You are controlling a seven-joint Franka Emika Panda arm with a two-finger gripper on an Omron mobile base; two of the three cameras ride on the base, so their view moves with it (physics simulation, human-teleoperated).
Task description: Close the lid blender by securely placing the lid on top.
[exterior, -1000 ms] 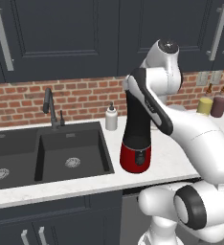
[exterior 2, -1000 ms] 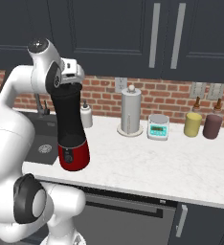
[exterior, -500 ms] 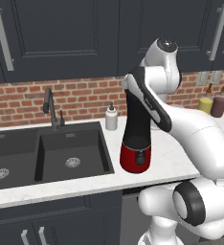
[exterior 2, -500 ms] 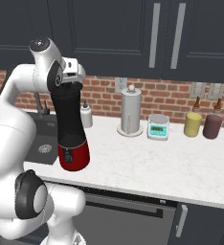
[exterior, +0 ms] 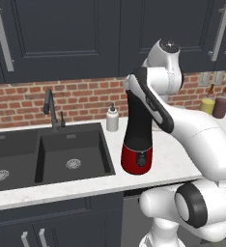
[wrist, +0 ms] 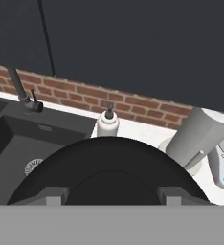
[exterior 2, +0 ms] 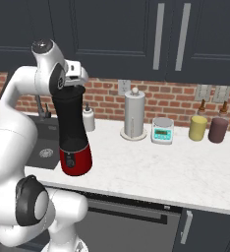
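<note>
Claw (wrist: 112, 194): closed on the lid (wrist: 109, 170).
Lid: atop the blender (exterior 2: 72, 133) jar.
Blender: upright on counter (exterior 2: 151, 172).
Jar contents: hidden.

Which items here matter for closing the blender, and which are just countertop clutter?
Job: blender; lid, seen close in the hand view; gripper.

Clutter: pump bottle, white cylinder, scale, yellow jar, dark jar, sink, faucet.
</note>
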